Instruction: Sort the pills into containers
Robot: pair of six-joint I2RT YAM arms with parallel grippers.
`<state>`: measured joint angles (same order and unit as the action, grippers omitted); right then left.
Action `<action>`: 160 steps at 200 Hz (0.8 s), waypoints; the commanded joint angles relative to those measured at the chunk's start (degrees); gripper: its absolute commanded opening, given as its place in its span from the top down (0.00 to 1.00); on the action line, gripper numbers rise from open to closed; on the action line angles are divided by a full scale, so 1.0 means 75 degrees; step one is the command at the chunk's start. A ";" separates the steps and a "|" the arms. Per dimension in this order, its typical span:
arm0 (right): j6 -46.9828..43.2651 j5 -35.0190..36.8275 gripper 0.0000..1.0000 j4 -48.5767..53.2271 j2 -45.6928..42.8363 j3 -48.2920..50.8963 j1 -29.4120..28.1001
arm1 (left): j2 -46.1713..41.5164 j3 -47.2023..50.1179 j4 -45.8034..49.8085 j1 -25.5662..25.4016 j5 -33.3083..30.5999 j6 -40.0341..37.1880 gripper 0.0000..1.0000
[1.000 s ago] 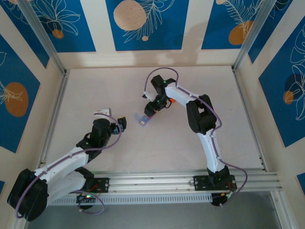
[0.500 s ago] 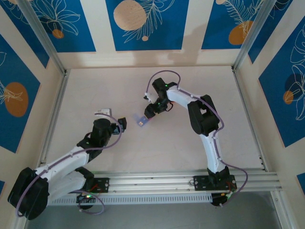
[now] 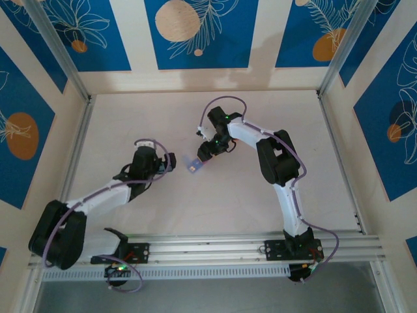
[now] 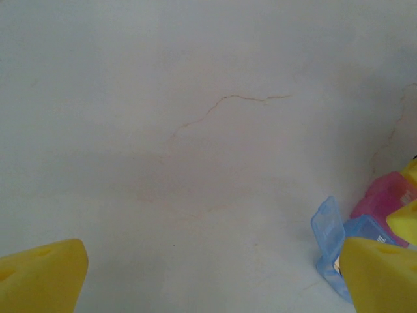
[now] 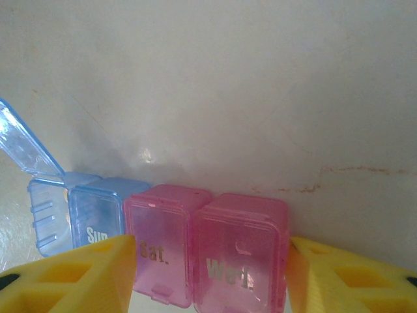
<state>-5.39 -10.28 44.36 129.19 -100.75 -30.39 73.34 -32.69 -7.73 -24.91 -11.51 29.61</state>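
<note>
The pale, scuffed desk (image 3: 221, 208) carries one task item, a small strip of four joined translucent plastic pill boxes (image 3: 193, 164), two blue and two reading pink. The black-and-white right arm (image 3: 277, 160) reaches in from the strip's far right, and the matching left arm (image 3: 98, 195) lies to its near left. In the right wrist view the strip (image 5: 176, 251) runs crosswise, blue box at the left end with its clear blue lid (image 5: 26, 147) standing open, then a closed blue box marked "Sun", then the pink boxes marked "Sat" and "Wed". The right tool (image 5: 210, 251) sits directly over the strip with its yellow fingers (image 5: 85, 274) part-way apart, one at the blue-to-pink joint and the other just outside the "Wed" end. No gap shows at that end, so it appears clamped and holds the strip. The strip's long axis lies along this tool's closing line. The left tool (image 4: 208, 280) is spread wide and empty, and the strip (image 4: 374, 208) lies off its right fingertip rather than between the fingers. In my judgement the right tool is the nearer and better placed. No pills can be made out.
</note>
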 commanded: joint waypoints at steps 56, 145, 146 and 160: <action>-0.0055 0.0216 0.41 0.0193 -0.0094 0.0411 -0.0111 | 0.2242 -0.1317 -0.0291 0.1113 0.3311 0.0877 0.35; -0.0067 0.0128 0.41 0.0118 -0.0101 0.0449 -0.0026 | 0.3169 -0.1863 0.0115 0.1200 0.4231 0.0764 0.45; -0.0067 0.0128 0.41 0.0119 -0.0090 0.0443 -0.0026 | 0.3176 -0.1864 0.0115 0.1200 0.4219 0.0764 0.45; -0.0062 0.0115 0.41 0.0121 -0.0092 0.0443 -0.0026 | 0.3170 -0.1893 0.0184 0.1206 0.4095 0.0709 0.45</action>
<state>-5.41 -10.39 42.89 128.46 -99.31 -30.30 96.57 -45.34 -8.01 -16.25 18.20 35.07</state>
